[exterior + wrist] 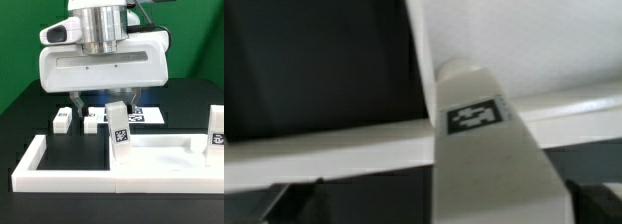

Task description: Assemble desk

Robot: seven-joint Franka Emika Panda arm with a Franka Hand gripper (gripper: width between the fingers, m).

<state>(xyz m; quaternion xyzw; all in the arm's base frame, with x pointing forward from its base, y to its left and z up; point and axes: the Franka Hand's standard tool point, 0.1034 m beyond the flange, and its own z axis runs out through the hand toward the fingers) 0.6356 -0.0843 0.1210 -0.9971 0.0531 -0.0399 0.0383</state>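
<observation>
The desk's flat white tabletop (160, 150) lies inside the low white border wall. One white block leg (119, 126) with a black-and-white tag stands upright on the tabletop's corner at the exterior view's left, and a second leg (214, 131) stands on the corner at its right. My gripper (107, 101) hangs just above the first leg, jaws open and wide apart. In the wrist view that leg (478, 140) runs up between my dark fingertips (292, 203), with a gap beside it. My gripper (438, 208) holds nothing.
Two loose white legs (62, 120) (92, 122) lie on the black table behind the wall (40, 160), towards the exterior view's left. The marker board (147, 115) lies flat behind the tabletop. The arm's big white body fills the upper middle.
</observation>
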